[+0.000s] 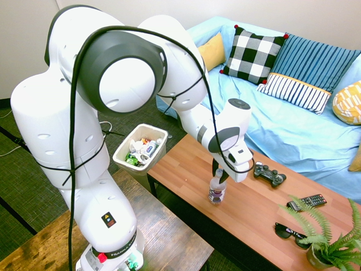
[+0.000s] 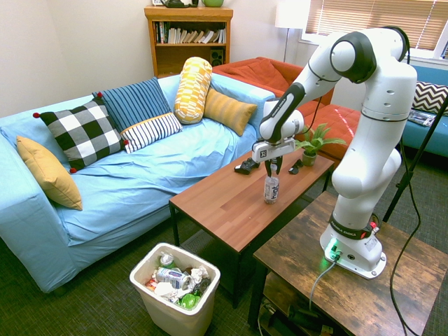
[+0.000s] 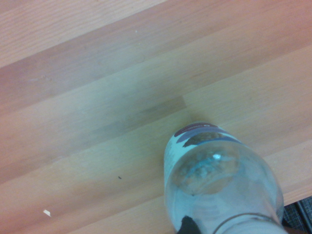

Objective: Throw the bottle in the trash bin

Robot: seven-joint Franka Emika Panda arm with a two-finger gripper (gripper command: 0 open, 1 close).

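The small clear bottle (image 2: 271, 191) with a dark label band stands upright on the wooden coffee table (image 2: 224, 203), near its edge facing the arm. My gripper (image 2: 273, 175) comes straight down on it, and its fingers are closing around the bottle's cap and neck. The first exterior view shows the same: the bottle (image 1: 216, 191) stands under the gripper (image 1: 220, 174). From the wrist view, the bottle's shoulder and label (image 3: 219, 180) fill the lower right over the tabletop. The white trash bin (image 2: 148, 302), on the floor beyond the table's end, holds several pieces of rubbish.
On the table lie a black game controller (image 1: 269, 174), a remote (image 1: 306, 201), sunglasses (image 1: 289, 232) and a potted fern (image 1: 333, 245). A blue sofa (image 2: 112, 182) with cushions runs along the far side. A darker wooden table (image 2: 350, 273) bears the arm.
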